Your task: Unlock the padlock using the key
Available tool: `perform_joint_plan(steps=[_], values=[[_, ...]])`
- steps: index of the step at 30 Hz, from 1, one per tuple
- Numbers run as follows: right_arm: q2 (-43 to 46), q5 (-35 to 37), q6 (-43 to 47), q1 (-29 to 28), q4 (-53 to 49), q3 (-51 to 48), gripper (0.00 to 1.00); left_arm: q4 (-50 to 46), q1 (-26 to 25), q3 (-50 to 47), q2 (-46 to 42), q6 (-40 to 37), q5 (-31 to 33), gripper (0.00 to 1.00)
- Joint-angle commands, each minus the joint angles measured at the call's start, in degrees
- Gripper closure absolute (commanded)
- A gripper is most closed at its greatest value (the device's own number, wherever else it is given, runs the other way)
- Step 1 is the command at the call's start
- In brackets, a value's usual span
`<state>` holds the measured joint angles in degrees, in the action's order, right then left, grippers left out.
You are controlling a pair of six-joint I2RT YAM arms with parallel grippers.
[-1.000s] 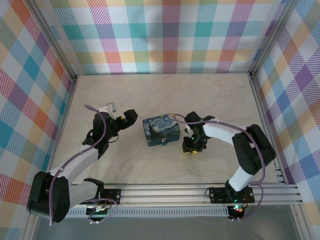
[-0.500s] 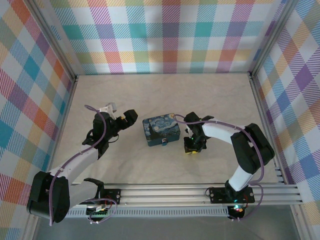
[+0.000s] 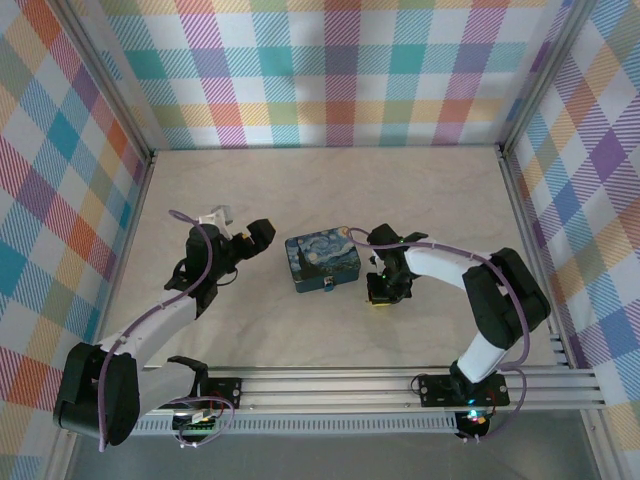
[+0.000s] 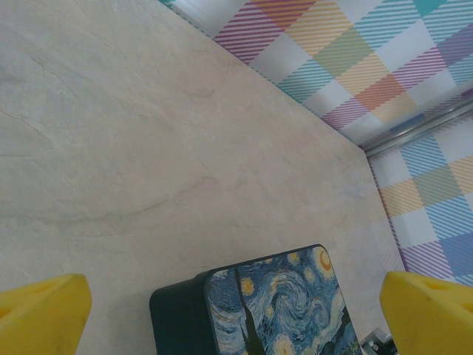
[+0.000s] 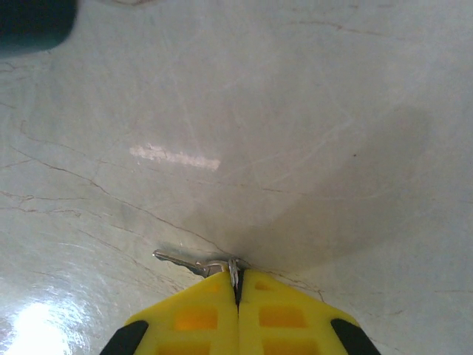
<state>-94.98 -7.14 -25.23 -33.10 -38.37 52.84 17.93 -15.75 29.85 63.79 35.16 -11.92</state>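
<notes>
room: plaid walls on three sides, pale marbled table (image 3: 430,200), arm bases at its near edge
tin: painted swirly tin (image 3: 322,258), about mid-table, slightly toward the near edge
padlock: blue speck (image 3: 328,288) against the tin's near side (too small to say how the shackle sits)
key: lying flat on the table (image 5: 194,262), just right of the tin, apart from the padlock
right gripper: down at the table (image 5: 238,282), fingers pressed together with the key's ring end pinched at the tips; the blade pokes out sideways, resting on the surface
left gripper: hovering left of the tin (image 3: 258,235), fingers (image 4: 44,314) spread wide, holding nothing, aimed at the tin
done: grasp on the key looks made; key not lifted
left to do: lift the key, bring it to the padlock, steady the padlock body (probably the left arm's job), insert, turn, free the shackle
progress: early, roughly first step of several
risk: pinch is thin and at the ring, so the key could swivel on the lift
</notes>
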Motion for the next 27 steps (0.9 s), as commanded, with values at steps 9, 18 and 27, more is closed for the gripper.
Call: perform_joint_plan(steps=[9,18,27], values=[[11.72,-4.43,-10.76,-0.30,12.22,-6.04,1.00,1.58,-1.33,2.78,-2.67,1.79,-2.34,0.00],[26.41,-5.19,-26.25,-0.30,31.01,-10.72,1.00,2.10,-8.25,8.25,-1.16,1.76,-4.55,0.07],[28.65,-7.90,-32.16,-0.31,41.83,-9.20,1.00,5.20,-18.76,16.14,9.19,1.47,-6.45,0.25]])
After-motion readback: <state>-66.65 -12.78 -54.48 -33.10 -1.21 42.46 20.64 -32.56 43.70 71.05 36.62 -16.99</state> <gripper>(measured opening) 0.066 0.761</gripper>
